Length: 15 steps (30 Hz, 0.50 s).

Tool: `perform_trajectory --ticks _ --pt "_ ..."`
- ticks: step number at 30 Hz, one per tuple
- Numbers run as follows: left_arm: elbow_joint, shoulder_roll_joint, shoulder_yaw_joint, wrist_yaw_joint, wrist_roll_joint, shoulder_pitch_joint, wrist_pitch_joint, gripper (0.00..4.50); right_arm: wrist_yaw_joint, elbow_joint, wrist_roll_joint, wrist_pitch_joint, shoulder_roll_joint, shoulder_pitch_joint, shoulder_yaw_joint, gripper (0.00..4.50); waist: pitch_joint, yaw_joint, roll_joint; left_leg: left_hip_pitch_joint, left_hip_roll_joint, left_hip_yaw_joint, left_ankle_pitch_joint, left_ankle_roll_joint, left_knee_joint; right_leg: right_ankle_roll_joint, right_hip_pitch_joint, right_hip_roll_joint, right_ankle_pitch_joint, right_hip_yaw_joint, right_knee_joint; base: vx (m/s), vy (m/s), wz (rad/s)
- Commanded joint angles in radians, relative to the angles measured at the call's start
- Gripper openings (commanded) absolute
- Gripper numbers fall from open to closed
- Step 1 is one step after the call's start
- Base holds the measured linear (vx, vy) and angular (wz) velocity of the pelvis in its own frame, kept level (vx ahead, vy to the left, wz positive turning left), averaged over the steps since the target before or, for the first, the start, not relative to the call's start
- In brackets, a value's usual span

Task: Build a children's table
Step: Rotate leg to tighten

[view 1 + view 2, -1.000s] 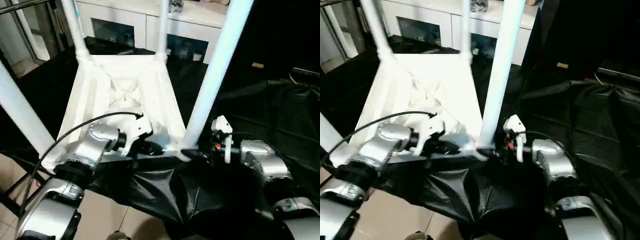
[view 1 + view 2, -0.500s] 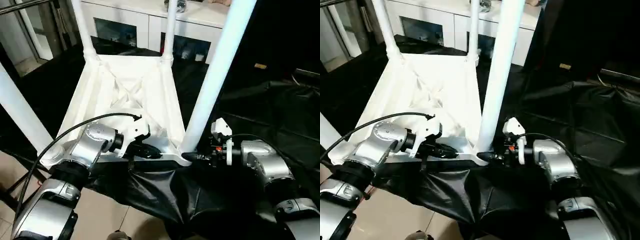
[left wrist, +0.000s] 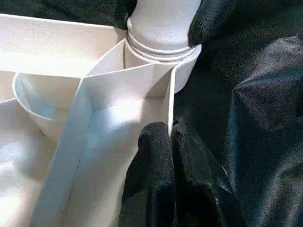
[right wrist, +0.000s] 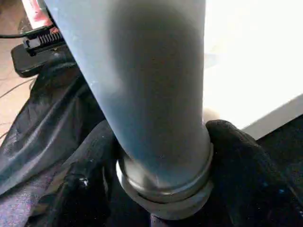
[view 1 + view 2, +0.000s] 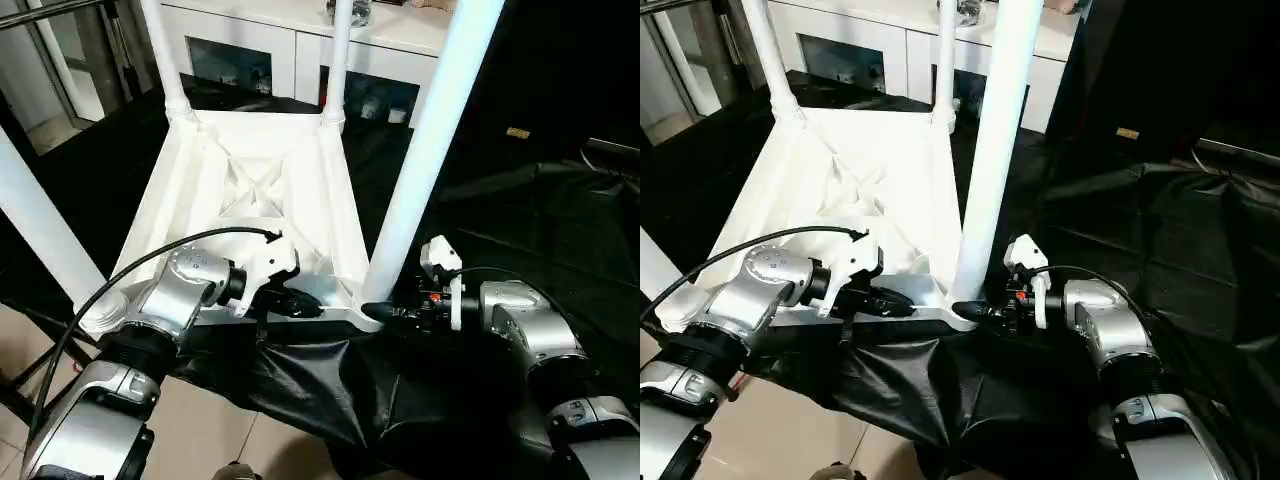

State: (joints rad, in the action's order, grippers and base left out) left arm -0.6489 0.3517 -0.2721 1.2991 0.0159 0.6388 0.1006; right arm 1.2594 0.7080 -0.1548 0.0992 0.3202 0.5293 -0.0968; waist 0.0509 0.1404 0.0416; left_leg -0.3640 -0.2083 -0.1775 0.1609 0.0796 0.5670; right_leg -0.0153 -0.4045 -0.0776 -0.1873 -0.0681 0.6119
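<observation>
Looking down over my two silver forearms, I see the tabletop [image 5: 255, 200] lying upside down on a black sheet [image 5: 520, 220], ribbed underside facing up, with all four legs standing in its corner sockets: the near right leg [image 5: 425, 140] rises tall just in front of me, the near left leg [image 5: 40, 225] stands at the left edge, and the two far legs [image 5: 165, 55] and [image 5: 340, 55] stand at the back corners, toward a white cabinet [image 5: 300, 45] with dark glass doors behind the table. My left gripper [image 5: 300, 303] sits at the near rim of the tabletop, fingers pinched tight together on its thin wall; in the left wrist view the closed fingertips [image 3: 158, 142] hold the edge of that wall between them right beside the near right corner socket [image 3: 161, 52]. My right gripper [image 5: 385, 313] comes in from the right at the base of the near right leg, and its two black fingers [image 4: 236, 156] straddle the leg's lower end, one on each side of the ringed collar, so I read it as grasping that leg just above the socket; in the left wrist view the same black fingertips show on both sides of the leg. A black cable [image 5: 150, 260] loops from my left wrist back along the forearm. The sheet hangs crumpled over the near edge, with pale floor tiles [image 5: 210, 440] below
</observation>
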Motion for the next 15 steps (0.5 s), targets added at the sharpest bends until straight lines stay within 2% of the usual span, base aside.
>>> perform_trajectory --ticks 1,2,3,4,5,6,7,8,10,11,15 --pt "0.024 -0.032 -0.007 -0.058 0.003 0.0 0.005 0.0 -0.012 -0.013 0.01 0.013 -0.043 -0.014 -0.042 2.61 -0.065 0.0 -0.001 0.01 -0.028 0.0 0.198 -0.036 -0.056 -0.224 0.054 -0.065 -0.144 0.041 -0.064 0.0 0.0 0.0" --pt "0.018 -0.05 -0.007 -0.092 0.01 0.005 0.013 0.0 -0.072 0.005 0.017 0.01 -0.063 -0.008 -0.032 2.61 -0.063 -0.001 -0.003 0.01 -0.028 0.0 0.205 -0.034 -0.057 -0.223 0.053 -0.065 -0.152 0.041 -0.066 0.0 0.0 0.0" --pt "0.0 -0.097 -0.005 -0.18 0.028 0.017 0.034 0.0 -0.226 0.052 0.034 0.002 -0.113 0.006 -0.006 2.61 -0.064 -0.004 -0.006 0.011 -0.029 0.001 0.205 -0.024 -0.058 -0.223 0.05 -0.067 -0.153 0.044 -0.065 0.0 0.0 0.0" --pt "-0.018 -0.161 -0.006 -0.28 0.047 0.031 0.063 0.0 -0.418 0.107 0.049 -0.001 -0.181 0.027 0.029 2.61 -0.056 -0.011 -0.004 0.013 -0.026 0.004 0.254 -0.002 -0.065 -0.209 0.048 -0.07 -0.232 0.043 -0.076 0.0 0.0 0.0" --pt "-0.028 -0.209 -0.008 -0.351 0.06 0.039 0.084 0.0 -0.567 0.149 0.059 0.0 -0.233 0.044 0.055 2.61 -0.047 -0.023 -0.005 0.016 -0.024 0.01 0.319 0.029 -0.073 -0.176 0.045 -0.073 -0.374 0.039 -0.088 0.0 0.0 0.0" --pt "-0.034 -0.241 -0.01 -0.393 0.067 0.043 0.096 0.0 -0.666 0.18 0.063 0.0 -0.268 0.059 0.073 2.61 -0.047 -0.03 -0.005 0.021 -0.023 0.013 0.351 0.045 -0.072 -0.157 0.043 -0.075 -0.441 0.038 -0.093 0.0 0.0 0.0" --pt "-0.028 -0.259 -0.016 -0.397 0.066 0.041 0.1 0.0 -0.712 0.198 0.061 -0.006 -0.29 0.069 0.081 2.61 -0.046 -0.044 -0.003 0.026 -0.02 0.02 0.396 0.058 -0.074 -0.117 0.04 -0.077 -0.549 0.033 -0.105 0.0 0.0 0.0" --pt "-0.024 -0.261 -0.017 -0.395 0.065 0.039 0.101 0.0 -0.713 0.199 0.061 -0.008 -0.295 0.07 0.081 2.61 -0.051 -0.05 -0.002 0.022 -0.017 0.023 0.397 0.049 -0.074 -0.092 0.045 -0.079 -0.577 0.031 -0.113 0.0 0.0 0.0" --pt "-0.019 -0.261 -0.019 -0.391 0.064 0.036 0.101 0.0 -0.708 0.196 0.062 -0.012 -0.298 0.07 0.078 2.61 -0.053 -0.052 -0.003 0.02 -0.019 0.02 0.376 0.023 -0.073 -0.097 0.042 -0.075 -0.513 0.037 -0.115 0.0 0.0 0.0" --pt "-0.016 -0.258 -0.02 -0.385 0.064 0.035 0.099 0.0 -0.703 0.193 0.066 -0.017 -0.296 0.07 0.073 2.61 -0.053 -0.05 -0.003 0.025 -0.02 0.016 0.377 0.012 -0.072 -0.113 0.036 -0.071 -0.467 0.04 -0.113 0.0 0.0 0.0" --pt "-0.013 -0.234 -0.007 -0.384 0.075 0.025 0.084 0.0 -0.692 0.189 0.081 -0.055 -0.285 0.067 0.079 2.61 -0.055 -0.047 -0.001 0.019 -0.019 0.011 0.343 -0.002 -0.072 -0.149 0.042 -0.067 -0.365 0.043 -0.1 0.0 0.0 0.0"
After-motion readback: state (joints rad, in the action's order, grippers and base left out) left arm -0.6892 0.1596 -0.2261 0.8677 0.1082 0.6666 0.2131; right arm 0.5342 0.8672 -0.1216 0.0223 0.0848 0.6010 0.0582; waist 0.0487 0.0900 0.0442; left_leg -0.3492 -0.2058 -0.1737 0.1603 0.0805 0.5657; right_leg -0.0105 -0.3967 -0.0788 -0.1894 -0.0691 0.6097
